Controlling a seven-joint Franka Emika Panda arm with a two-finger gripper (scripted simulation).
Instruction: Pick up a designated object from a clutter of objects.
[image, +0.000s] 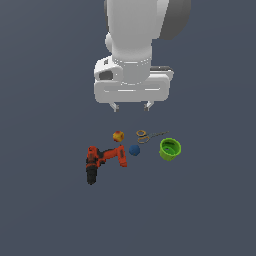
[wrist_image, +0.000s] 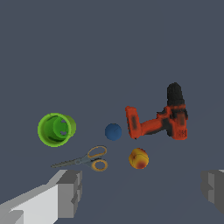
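Lime-green, the cup (image: 170, 149) sits at three o'clock of the clutter just past the scissors (image: 148, 135), so I hold my end effector (image: 132, 106) high, fingers apart and empty, for a clear descent.

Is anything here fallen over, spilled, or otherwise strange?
The drill lies on its side, and the green cup stands upright, its opening facing straight up. Nothing looks spilled or broken. The gripper hangs open above, holding nothing.
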